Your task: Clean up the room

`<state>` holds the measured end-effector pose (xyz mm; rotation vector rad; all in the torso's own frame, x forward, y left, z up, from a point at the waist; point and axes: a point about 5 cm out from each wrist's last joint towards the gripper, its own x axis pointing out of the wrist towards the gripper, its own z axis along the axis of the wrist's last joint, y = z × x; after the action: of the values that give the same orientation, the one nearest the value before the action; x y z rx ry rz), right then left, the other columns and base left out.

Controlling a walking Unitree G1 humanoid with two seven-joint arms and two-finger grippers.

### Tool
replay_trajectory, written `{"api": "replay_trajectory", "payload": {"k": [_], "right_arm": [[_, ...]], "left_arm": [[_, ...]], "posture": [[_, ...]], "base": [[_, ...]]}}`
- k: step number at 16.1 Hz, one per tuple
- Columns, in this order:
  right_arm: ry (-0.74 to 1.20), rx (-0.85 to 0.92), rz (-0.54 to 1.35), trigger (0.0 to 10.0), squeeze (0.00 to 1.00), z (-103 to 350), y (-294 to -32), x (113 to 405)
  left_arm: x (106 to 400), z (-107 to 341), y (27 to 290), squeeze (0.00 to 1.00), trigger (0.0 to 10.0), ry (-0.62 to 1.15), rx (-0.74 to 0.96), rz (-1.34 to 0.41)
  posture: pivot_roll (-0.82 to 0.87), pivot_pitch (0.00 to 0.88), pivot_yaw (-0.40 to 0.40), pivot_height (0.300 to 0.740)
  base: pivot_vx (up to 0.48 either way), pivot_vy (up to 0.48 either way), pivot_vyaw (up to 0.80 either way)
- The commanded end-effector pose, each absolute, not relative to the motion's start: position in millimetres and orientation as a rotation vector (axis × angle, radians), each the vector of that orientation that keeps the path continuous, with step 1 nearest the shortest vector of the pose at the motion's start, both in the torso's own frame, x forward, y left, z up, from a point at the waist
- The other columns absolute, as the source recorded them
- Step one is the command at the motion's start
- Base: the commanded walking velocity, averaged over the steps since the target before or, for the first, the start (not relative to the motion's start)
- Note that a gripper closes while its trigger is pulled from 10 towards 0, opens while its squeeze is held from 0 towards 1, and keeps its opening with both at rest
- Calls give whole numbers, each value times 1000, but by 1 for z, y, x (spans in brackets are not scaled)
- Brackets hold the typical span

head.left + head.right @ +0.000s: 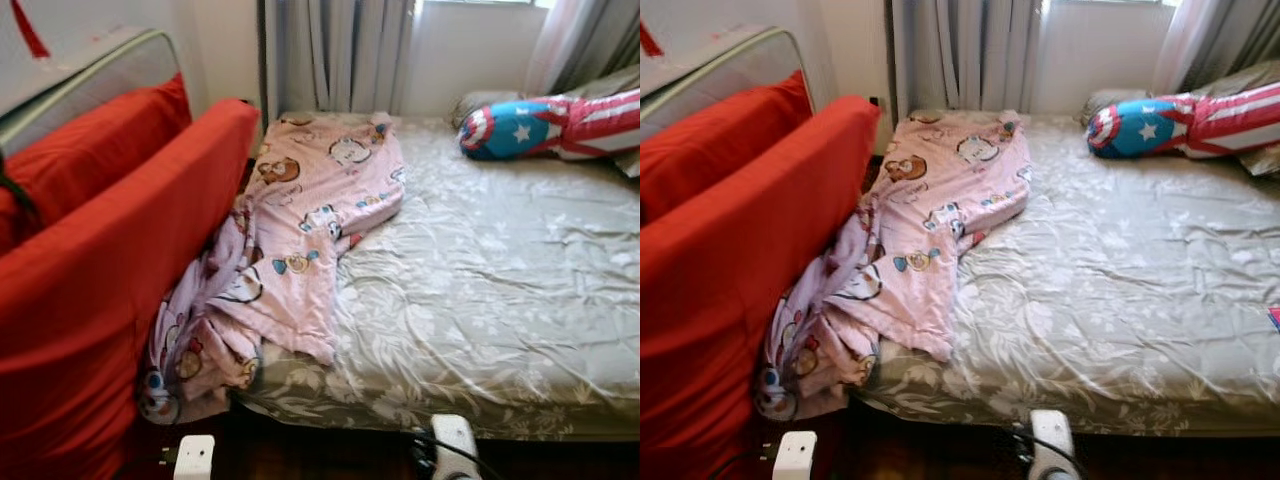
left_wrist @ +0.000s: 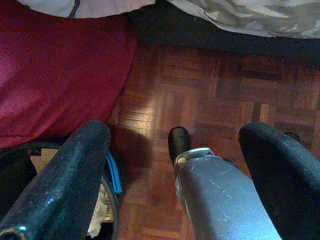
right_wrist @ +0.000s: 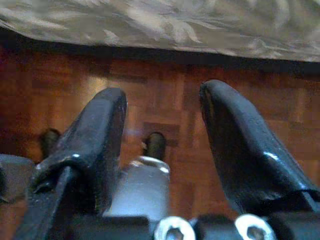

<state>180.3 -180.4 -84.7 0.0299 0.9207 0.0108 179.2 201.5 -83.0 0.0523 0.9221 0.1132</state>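
A bedroom with grey curtains (image 1: 340, 50) at the far wall and a dark parquet floor (image 2: 200, 105). The bed (image 1: 500, 300) takes up most of it, covered in a grey leaf-print sheet that is creased but mostly flat. A pink blanket (image 1: 300, 220) with cartoon prints lies along the bed's left side, bunched up and spilling off the near corner down toward the floor, where it touches the red cushion (image 1: 110, 290) leaning beside the bed. A second red cushion (image 1: 90, 150) stands behind that one, against a white frame. At the head of the bed, on the right, rests a blue, red and white shield pillow (image 1: 550, 125), next to grey pillows.

The left gripper (image 2: 175, 165) hangs low over the floor, jaws released and wide apart, with nothing between them; red fabric and the rim of a dark bin (image 2: 102, 210) are near it. The right gripper (image 3: 160, 145) also hangs above the parquet by the sheet's edge, jaws apart and empty.
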Motion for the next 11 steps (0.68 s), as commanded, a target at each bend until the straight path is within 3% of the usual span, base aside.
{"api": "replay_trajectory", "payload": {"k": [1, 4, 11], "right_arm": [[932, 38, -15, 10000, 0, -87, -195, 171], [966, 34, -25, 10000, 0, -92, -199, 156], [973, 42, -8, 10000, 0, -96, -173, 157]], "left_arm": [[176, -84, 204, 0, 10000, 935, 63, 116], [177, -84, 203, 0, 10000, 934, 67, 117], [177, -84, 202, 0, 10000, 934, 62, 118]], "posture": [[-3, 0, -29, 740], [4, 0, -31, 740], [4, 0, -33, 740]], "base": [[0, 0, 0], [0, 0, 188], [0, 0, 800]]}}
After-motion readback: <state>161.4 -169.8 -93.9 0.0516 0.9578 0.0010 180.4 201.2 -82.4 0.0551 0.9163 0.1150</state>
